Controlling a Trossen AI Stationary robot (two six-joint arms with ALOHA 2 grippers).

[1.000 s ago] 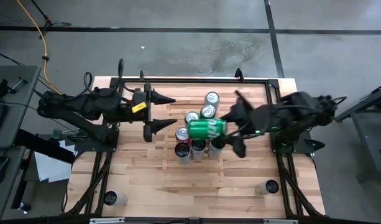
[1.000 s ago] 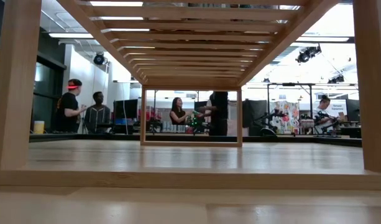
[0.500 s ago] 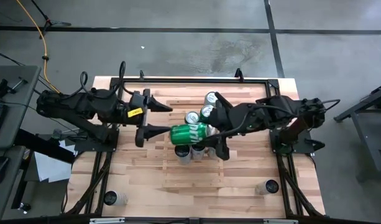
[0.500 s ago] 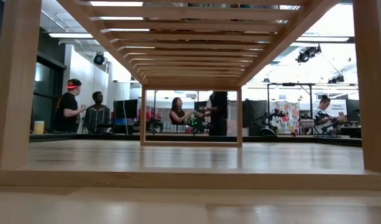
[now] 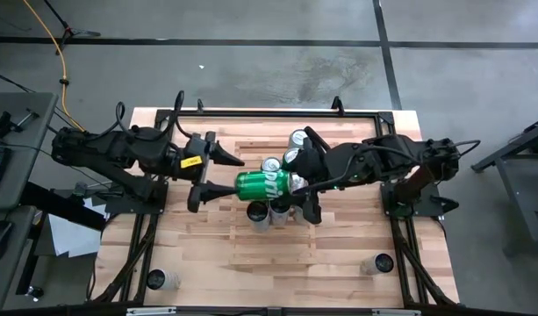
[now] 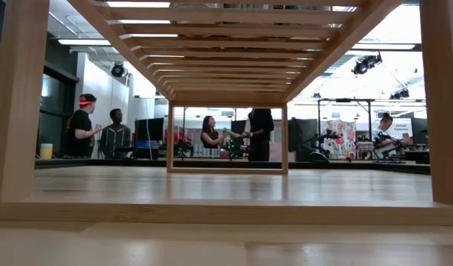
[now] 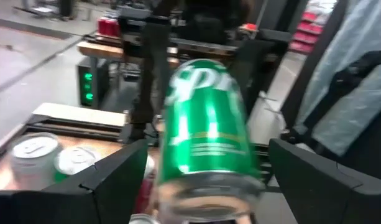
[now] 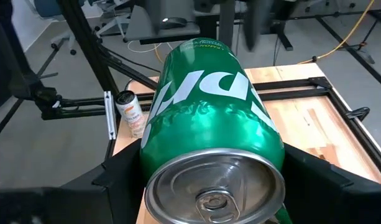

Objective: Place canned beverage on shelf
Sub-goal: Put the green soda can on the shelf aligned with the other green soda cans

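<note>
Butcher-block tabletop (image 5: 207, 254) carrying the slatted shelf (image 5: 251, 151), seen from above. Right gripper (image 5: 305, 186) holds a green soda can (image 5: 262, 184) on its side, fingers closed around the body, above a cluster of upright cans (image 5: 270, 211) standing on the shelf. Left gripper (image 5: 218, 174) faces the can's free end, fingers spread wide and holding nothing, tips just beside it; the left wrist view shows the can between its fingers (image 7: 109, 180). Risk: a mistimed handover could drop the sideways can onto the cluster, toppling cans; a slanted grip could let the smooth body slip.
</note>
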